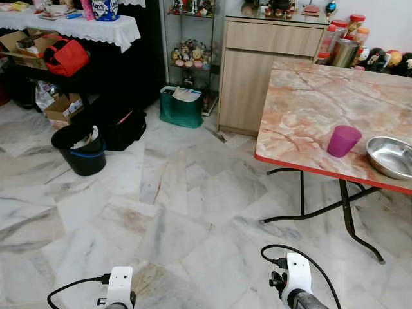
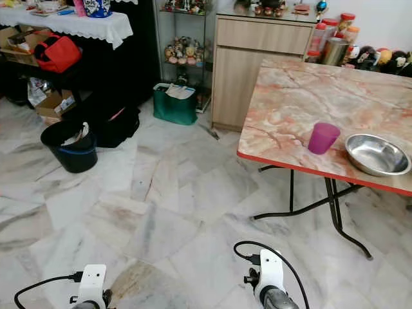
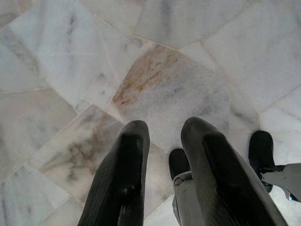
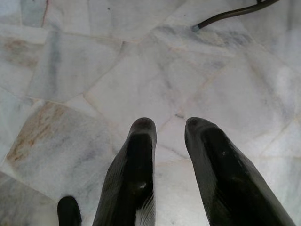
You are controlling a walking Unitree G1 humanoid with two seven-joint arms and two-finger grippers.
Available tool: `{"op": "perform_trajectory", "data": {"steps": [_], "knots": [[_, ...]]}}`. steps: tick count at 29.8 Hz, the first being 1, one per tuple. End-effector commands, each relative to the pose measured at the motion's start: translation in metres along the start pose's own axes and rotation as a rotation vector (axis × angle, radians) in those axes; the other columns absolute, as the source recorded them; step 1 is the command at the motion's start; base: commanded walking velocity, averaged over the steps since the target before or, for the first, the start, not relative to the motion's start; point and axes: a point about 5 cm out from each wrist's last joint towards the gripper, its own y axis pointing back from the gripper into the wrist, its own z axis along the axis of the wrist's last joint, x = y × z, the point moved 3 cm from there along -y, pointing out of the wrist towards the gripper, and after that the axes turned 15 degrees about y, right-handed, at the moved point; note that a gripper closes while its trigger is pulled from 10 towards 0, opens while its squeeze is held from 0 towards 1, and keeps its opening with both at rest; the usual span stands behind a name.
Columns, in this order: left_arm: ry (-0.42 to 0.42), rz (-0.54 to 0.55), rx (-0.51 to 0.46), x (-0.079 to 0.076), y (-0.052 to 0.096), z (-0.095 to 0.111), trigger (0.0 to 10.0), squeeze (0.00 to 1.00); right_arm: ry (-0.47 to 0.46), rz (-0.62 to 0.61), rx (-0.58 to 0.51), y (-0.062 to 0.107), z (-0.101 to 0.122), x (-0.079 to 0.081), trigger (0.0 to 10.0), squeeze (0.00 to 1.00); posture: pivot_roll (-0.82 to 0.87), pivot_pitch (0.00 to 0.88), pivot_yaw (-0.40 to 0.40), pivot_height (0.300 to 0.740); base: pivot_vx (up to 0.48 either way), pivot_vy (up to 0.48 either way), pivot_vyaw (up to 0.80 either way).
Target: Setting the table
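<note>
Both arms hang idle over marble floor (image 1: 161, 212); left gripper (image 3: 164, 136) and right gripper (image 4: 164, 129) fingers apart, holding nothing. Purple cup (image 1: 343, 141) and steel bowl (image 1: 390, 156) near table (image 1: 309, 96) front edge. Risk: clumsy approach bumps table, cup tips off.

— What do my arms look like at the bottom of the frame?

— I see white wrist housings, each with a looping black cable; left claw (image 3: 162, 136) and right claw (image 4: 169, 129) have long, glossy black, round-tipped fingers.
</note>
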Motion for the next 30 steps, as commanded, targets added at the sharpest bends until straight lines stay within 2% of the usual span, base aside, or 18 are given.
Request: {"op": "perform_trajectory", "data": {"steps": [1, 5, 30], "knots": [[-0.026, 0.008, 0.013, 0.0033, 0.001, -0.0048, 10.0, 0.0, -0.015, -0.005, 0.004, -0.0002, 0.0001, -0.0007, 10.0, 0.0, 0.01, 0.0, -0.03, 0.74, 0.0, 0.0, -0.64], [-0.027, 0.009, 0.013, 0.0038, 0.0011, -0.005, 10.0, 0.0, -0.01, -0.007, 0.0, -0.0001, 0.0005, -0.0007, 10.0, 0.0, 0.01, 0.0, -0.03, 0.74, 0.0, -0.122, -0.6], [-0.026, 0.008, 0.006, 0.0032, 0.0005, -0.0023, 10.0, 0.0, -0.005, -0.016, -0.011, -0.0007, 0.0042, -0.0018, 10.0, 0.0, 0.02, 0.0, -0.033, 0.74, 0.0, -0.284, 0.0]]}}
